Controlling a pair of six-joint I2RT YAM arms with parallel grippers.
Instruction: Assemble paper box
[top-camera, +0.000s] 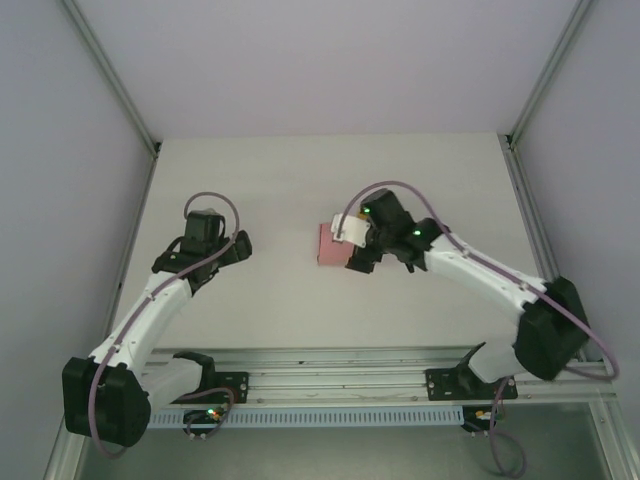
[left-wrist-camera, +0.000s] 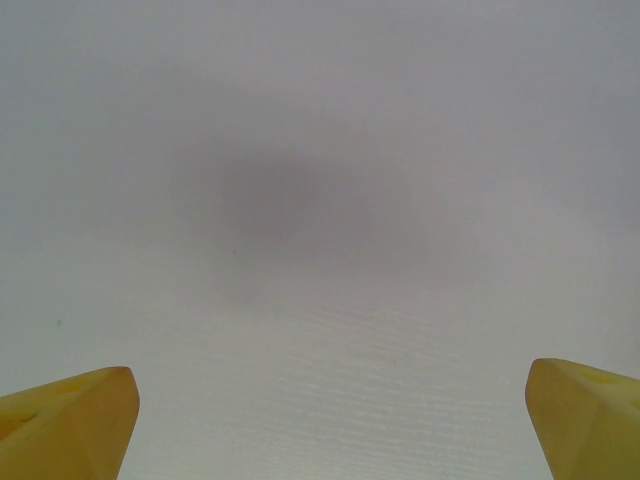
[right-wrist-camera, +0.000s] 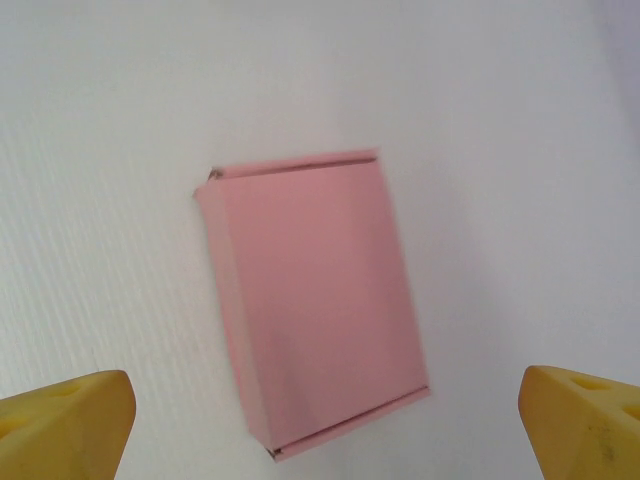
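Note:
The paper box (right-wrist-camera: 315, 300) is a small flat salmon-pink rectangular box, folded shut and lying flat on the white table. In the top view the paper box (top-camera: 329, 245) sits near the table's middle. My right gripper (right-wrist-camera: 325, 425) hovers over its near end, open wide, one yellow fingertip (right-wrist-camera: 65, 420) on each side and neither touching it. From above, the right gripper (top-camera: 353, 256) stands at the box's right edge. My left gripper (left-wrist-camera: 327, 420) is open over bare table, nothing between its fingertips (left-wrist-camera: 70, 420). In the top view the left gripper (top-camera: 238, 245) is well left of the box.
White walls and metal frame posts (top-camera: 110, 75) close in the table on the left, right and back. A metal rail (top-camera: 330, 365) carrying both arm bases runs along the near edge.

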